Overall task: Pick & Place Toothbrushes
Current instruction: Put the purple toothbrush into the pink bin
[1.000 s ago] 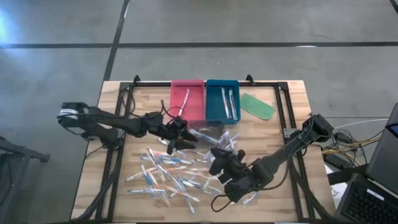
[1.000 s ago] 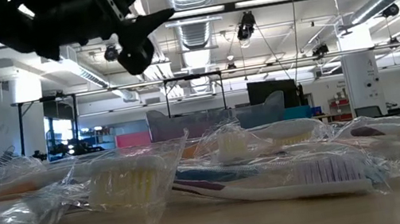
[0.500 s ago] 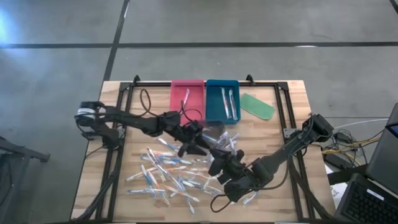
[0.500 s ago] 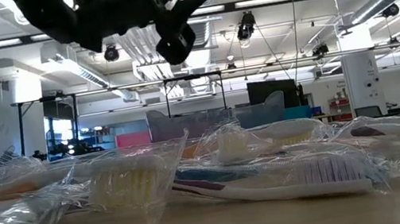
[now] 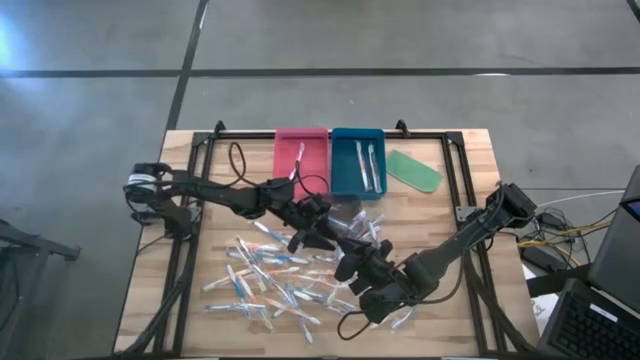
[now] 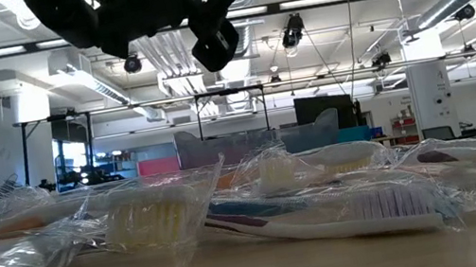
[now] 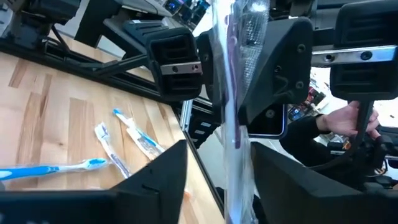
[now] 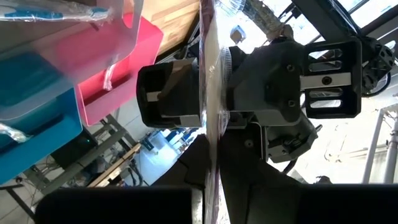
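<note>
Above the middle of the pale wooden table [image 5: 470, 170], the two dark grippers meet over a single clear-wrapped toothbrush with a purplish handle [image 7: 233, 93]. The right gripper [image 5: 352, 254] comes in from about five o'clock and has its fingers pressed together on the wrapper, which runs as a thin upright strip [image 8: 208, 112] past them in the right wrist view. The left gripper [image 5: 322, 231] reaches in from nine o'clock, and its two fingers [image 7: 273, 59] stand one on each side of that same wrapped brush, narrowly spread; whether they already pinch it cannot be told. In the low view both hang well above the tabletop, the left gripper [image 6: 215, 17] dark against the ceiling lights. Below them, from the centre toward seven o'clock, lies a loose scatter of slim wrapped toothbrushes with blue, orange and pink accents [image 5: 265, 280]. At twelve o'clock sit two oblong plastic trays side by side: a pink-red tray [image 5: 318, 150] holding one brush and a teal-blue tray [image 5: 343, 165] holding two. Just toward one o'clock of them rests a flat green oblong piece [image 5: 413, 171].
</note>
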{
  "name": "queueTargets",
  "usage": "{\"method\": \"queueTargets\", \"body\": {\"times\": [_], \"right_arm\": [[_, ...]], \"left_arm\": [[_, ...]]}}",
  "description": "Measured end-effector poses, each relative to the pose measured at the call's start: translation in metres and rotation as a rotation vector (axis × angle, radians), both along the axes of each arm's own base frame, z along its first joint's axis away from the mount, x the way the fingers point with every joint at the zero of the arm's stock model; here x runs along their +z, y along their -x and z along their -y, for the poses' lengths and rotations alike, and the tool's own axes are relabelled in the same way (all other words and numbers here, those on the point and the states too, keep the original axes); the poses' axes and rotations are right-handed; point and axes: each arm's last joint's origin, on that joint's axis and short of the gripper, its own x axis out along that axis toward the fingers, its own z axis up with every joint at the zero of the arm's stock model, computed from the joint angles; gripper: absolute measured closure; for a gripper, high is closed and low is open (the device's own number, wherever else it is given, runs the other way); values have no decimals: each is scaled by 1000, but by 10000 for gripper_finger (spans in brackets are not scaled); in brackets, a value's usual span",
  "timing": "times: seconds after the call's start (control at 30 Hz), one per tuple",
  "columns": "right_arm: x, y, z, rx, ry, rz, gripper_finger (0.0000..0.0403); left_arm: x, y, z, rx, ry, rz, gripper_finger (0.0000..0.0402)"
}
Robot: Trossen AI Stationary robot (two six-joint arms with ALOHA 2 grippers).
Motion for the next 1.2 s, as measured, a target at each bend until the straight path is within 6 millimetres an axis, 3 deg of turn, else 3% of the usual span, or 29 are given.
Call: {"method": "queueTargets", "body": {"times": [0.33,0.63,0.93,1.2], "right_arm": [[0,-2,4,-11,3,-4,381],[0,-3,6,-16,1,-2,372],[3,-2,5,-19,-14,19,316],[15,6,5,-93,-179,218,277]], "left_arm": [[0,0,0,-5,3,-1,370],[0,0,0,-3,-5,3,364],[-1,0,0,2,-31,17,370],[-1,3,-18,55,-60,-2,371]]}}
